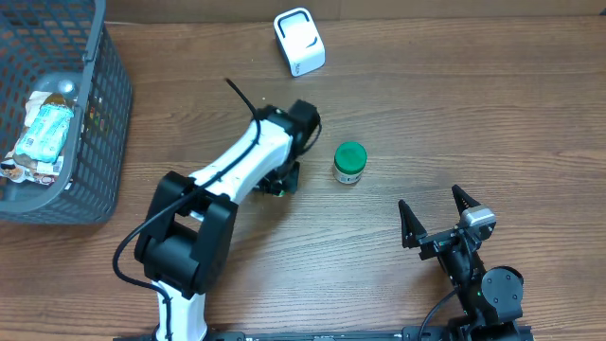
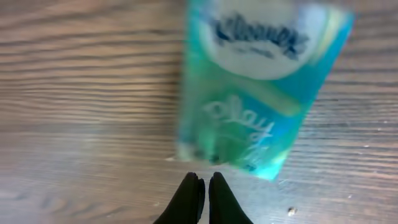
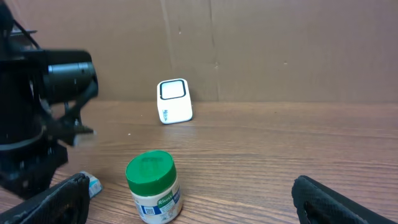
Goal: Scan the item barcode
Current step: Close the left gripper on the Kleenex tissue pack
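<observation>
Black left jaws sit together beside the tissue pack (image 2: pixel 249 93); right jaws gape.

A brown wood-grain table (image 1: pixel 454 114) carries everything. At its far left stands a grey plastic mesh basket (image 1: pixel 112 114). A small white boxy scanner (image 1: pixel 299 42) sits near the far edge, centre. A white jar with a green lid (image 1: pixel 349 163) stands upright mid-table. Left of it, a teal Kleenex tissue packet (image 2: pixel 255 93) lies flat.
</observation>
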Tool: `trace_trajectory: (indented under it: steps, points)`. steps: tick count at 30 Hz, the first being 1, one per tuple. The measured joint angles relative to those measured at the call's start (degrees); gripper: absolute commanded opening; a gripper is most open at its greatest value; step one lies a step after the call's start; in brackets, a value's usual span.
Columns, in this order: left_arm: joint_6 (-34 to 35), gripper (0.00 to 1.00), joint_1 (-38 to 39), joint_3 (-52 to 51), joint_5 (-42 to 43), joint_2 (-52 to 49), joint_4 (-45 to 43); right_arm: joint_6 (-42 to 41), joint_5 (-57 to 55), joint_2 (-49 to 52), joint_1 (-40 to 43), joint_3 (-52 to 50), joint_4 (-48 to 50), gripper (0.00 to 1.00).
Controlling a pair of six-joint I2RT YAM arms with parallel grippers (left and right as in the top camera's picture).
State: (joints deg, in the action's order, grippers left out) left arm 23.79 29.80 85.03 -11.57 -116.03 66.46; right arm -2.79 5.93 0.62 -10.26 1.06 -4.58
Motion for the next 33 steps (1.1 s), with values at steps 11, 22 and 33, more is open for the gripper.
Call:
trace_trajectory:
  steps: [11, 22, 33]
  points:
    - [-0.2, 0.37, -0.2, 6.1, -0.7, 0.0, -0.8, 0.0, 0.0, 0.0, 0.0, 0.0, 0.0, 1.00]
    - [-3.1, 0.30, 1.6, 2.6, -0.7, 0.0, -8.3, 0.0, 0.0, 0.0, 0.0, 0.0, 0.0, 1.00]
    - [-4.8, 0.32, 2.8, 0.7, -0.7, 0.0, -9.9, 0.0, 0.0, 0.0, 0.0, 0.0, 0.0, 1.00]
